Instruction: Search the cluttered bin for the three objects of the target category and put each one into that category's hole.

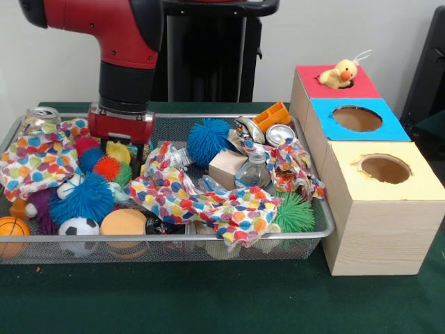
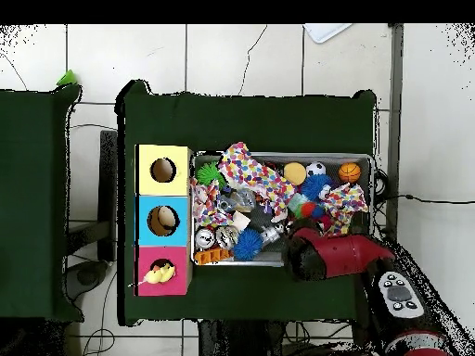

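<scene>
A yellow toy duck (image 1: 338, 74) sits in the round hole of the red-topped box (image 1: 365, 87) at the far end of a row of three wooden boxes, next to the blue-topped box (image 1: 393, 129) and the yellow-topped box (image 1: 417, 184), whose holes show open. The row stands just beside the right end of a wire mesh bin (image 1: 306, 240) on a green tablecloth (image 1: 208, 299). The bin is crowded: a spotted cloth (image 1: 208, 198) lies crumpled across the middle and another spotted cloth (image 1: 38, 156) sits at the left, with a blue spiky ball (image 1: 208, 139) near the back, a second blue spiky ball (image 1: 80, 198) at the left, a green spiky ball (image 1: 295, 212) at the front right, a small basketball (image 1: 12, 233) in the front left corner, a soccer ball (image 1: 78, 228), an orange ball (image 1: 123, 224), a wooden block (image 1: 227, 167), a clear plastic bottle (image 1: 254, 170) and crushed cans (image 1: 278, 133) near the back right. The red and black arm reaches down into the left half of the bin, and its gripper (image 1: 128, 149) is low among the toys behind the left cloth; its fingers are wide apart. From above, the gripper (image 2: 306, 243) sits over the bin's end farthest from the boxes.
</scene>
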### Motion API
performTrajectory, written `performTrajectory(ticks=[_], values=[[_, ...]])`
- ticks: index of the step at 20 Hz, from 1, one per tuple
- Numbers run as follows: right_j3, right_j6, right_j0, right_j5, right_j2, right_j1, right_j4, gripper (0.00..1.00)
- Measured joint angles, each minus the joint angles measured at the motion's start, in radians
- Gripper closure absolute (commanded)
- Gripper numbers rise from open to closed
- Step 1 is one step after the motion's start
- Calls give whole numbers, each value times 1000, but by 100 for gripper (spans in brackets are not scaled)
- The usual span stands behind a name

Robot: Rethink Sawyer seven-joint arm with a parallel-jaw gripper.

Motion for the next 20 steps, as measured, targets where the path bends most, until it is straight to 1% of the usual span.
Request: performTrajectory(ticks=[3, 9, 14, 18, 20], values=[[0, 0, 36, -19, -41, 8, 5, 0], [1, 0, 88, -21, -103, 10, 22, 0], [15, 0, 92, -21, -117, 7, 52, 0], [36, 0, 89, -21, -117, 6, 103, 0], [46, 0, 91, -21, -117, 6, 141, 0]])
